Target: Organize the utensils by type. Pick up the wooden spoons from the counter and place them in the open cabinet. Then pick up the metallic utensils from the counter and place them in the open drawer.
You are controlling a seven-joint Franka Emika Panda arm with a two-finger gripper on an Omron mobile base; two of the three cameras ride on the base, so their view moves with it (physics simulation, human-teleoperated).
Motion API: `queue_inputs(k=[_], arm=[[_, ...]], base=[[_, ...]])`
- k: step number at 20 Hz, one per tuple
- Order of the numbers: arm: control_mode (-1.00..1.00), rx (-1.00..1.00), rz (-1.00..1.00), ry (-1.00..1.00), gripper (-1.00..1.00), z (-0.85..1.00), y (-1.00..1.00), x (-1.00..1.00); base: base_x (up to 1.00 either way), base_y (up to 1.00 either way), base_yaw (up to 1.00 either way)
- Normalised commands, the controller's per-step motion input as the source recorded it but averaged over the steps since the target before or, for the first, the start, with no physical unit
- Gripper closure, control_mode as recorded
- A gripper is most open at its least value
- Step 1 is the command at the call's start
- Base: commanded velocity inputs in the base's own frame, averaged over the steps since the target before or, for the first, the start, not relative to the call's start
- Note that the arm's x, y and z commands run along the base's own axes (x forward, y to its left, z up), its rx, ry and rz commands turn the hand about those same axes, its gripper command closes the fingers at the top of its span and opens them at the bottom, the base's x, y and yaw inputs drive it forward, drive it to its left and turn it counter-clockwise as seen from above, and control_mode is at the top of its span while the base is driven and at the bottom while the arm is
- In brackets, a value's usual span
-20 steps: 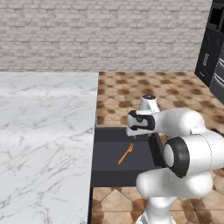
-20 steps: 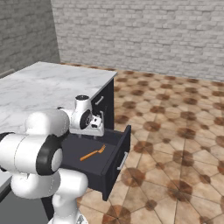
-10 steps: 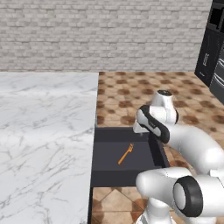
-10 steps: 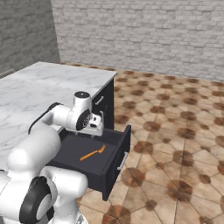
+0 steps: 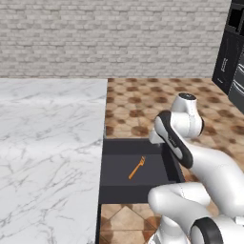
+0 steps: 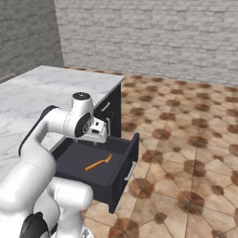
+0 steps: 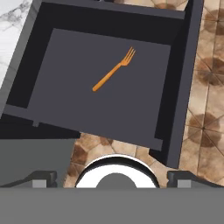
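Note:
A slim orange fork lies flat on the dark floor of the open drawer, prongs toward the drawer's front panel. The same fork rests mid-drawer in both base views. My gripper hovers above the open drawer. In the hand view the gripper is open, its fingertips wide apart with nothing between them. The white marble counter lies to the left. The wooden spoons and the open cabinet are out of view.
Dark cabinet fronts with silver handles sit under the counter beside the drawer. Brown tiled floor spreads beyond the drawer's front. A brick wall stands behind, and a tall dark appliance at the far right.
My arm's elbow has swung down and to the right while the hand stays above the drawer. The jaws stay open. The orange fork has not moved.

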Motion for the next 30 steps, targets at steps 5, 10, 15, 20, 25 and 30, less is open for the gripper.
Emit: queue_inputs(k=[5,10,15,20,25,30], arm=[[-1.0,0.0,0.0,0.05,-1.0,0.03,0.0,-0.07],[-1.0,0.0,0.0,0.0,-1.0,0.0,0.0,0.0],[-1.0,0.0,0.0,0.0,-1.0,0.0,-0.04,-0.16],[-1.0,0.02,-0.02,-0.15,-1.0,0.0,-0.07,-0.45],[-1.0,0.0,0.0,-0.25,-1.0,0.0,-0.03,-0.44],[-1.0,0.02,-0.03,-0.28,-1.0,0.0,-0.1,-0.45]], base=[[0.0,0.0,0.0],[0.0,0.0,0.0],[0.0,0.0,0.0],[0.0,0.0,0.0],[0.0,0.0,0.0],[0.0,0.0,0.0]])
